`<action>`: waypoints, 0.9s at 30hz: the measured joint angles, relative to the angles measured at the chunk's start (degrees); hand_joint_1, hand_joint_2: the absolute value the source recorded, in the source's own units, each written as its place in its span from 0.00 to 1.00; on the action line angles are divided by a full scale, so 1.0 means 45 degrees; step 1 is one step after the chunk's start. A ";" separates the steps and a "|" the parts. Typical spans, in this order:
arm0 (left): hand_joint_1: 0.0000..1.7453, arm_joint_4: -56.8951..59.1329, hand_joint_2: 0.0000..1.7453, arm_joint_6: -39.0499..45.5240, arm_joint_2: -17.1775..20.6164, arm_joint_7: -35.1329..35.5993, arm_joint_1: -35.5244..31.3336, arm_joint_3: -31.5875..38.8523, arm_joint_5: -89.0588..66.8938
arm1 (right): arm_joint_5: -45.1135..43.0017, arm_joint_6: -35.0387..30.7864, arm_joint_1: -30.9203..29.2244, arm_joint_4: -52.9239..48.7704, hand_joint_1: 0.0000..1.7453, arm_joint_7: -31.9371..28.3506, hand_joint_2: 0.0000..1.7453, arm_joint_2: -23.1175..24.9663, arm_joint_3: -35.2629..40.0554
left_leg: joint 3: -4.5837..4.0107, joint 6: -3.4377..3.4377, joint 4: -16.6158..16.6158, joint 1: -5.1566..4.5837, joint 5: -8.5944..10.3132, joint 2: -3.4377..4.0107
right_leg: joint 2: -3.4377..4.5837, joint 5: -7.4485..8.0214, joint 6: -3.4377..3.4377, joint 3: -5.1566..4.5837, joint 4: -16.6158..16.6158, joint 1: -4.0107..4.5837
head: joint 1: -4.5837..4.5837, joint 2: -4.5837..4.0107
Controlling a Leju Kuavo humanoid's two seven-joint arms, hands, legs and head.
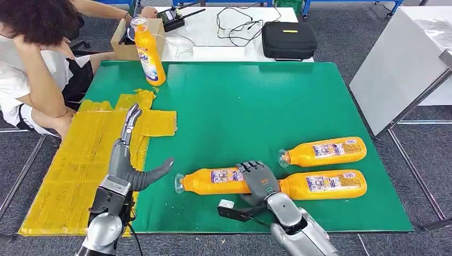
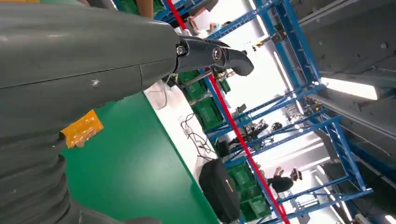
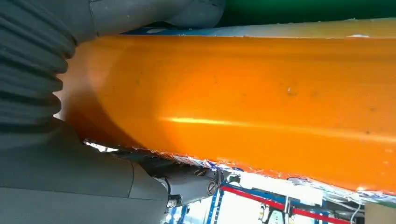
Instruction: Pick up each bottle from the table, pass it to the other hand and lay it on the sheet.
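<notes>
On the green table (image 1: pixel 298 106), the right hand (image 1: pixel 258 181) grips a lying orange bottle (image 1: pixel 213 180); the left hand (image 1: pixel 130 160) hovers open.

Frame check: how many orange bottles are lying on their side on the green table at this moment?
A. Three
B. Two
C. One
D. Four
A. Three lie flat near the right hand: the bottle it grips, the bottle beside it and the bottle behind them; the fourth bottle stands upright at the far edge near the yellow sheet.
</notes>
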 measured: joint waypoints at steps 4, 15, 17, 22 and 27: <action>0.00 0.0000 1.00 0.0000 0.0000 0.0000 0.0000 0.0000 0.0000 | 0.0000 0.0000 0.0019 -0.0015 1.00 0.0000 1.00 0.0005 -0.0019 | 0.0000 -0.0001 0.0000 0.0000 -0.0001 0.0000 | 0.0000 -0.0002 -0.0001 -0.0001 0.0000 0.0000 | 0.0000 0.0000; 0.00 -0.0019 1.00 -0.0073 -0.0058 0.0063 0.0097 0.0000 -0.0131 | -0.0024 -0.1415 0.0741 -0.0773 1.00 -0.0015 1.00 0.0146 -0.0608 | -0.0049 0.0000 0.0000 0.0000 0.0001 -0.0010 | -0.0003 0.0000 0.0001 -0.0032 0.0005 0.0000 | 0.0005 0.0000; 0.00 -0.0092 1.00 -0.0083 -0.0063 0.0068 0.0186 0.0000 -0.0151 | -0.0180 -0.2644 0.1128 -0.1439 1.00 -0.0175 1.00 0.0321 -0.1050 | -0.0078 0.0000 0.0000 0.0000 0.0001 0.0001 | -0.0002 0.0004 0.0001 -0.0065 0.0008 0.0000 | 0.0000 0.0000; 0.00 -0.0121 1.00 -0.0361 -0.0064 0.0078 0.0204 -0.0009 0.0167 | -0.1406 -0.4752 0.1835 -0.3018 1.00 -0.1426 1.00 0.0850 -0.2240 | -0.0089 0.0000 0.0001 0.0002 0.0001 -0.0008 | -0.0003 0.0000 -0.0001 -0.0077 0.0006 0.0000 | 0.0000 0.0000; 0.00 -0.0034 1.00 -0.3348 -0.0034 0.0467 0.0195 -0.0005 0.4188 | -0.4013 -0.6276 0.2626 -0.4732 1.00 -0.4255 1.00 0.1749 -0.3906 | -0.0115 -0.0005 -0.0001 0.0002 -0.0004 0.0003 | -0.0001 -0.0002 -0.0001 -0.0104 0.0006 0.0001 | -0.0005 0.0000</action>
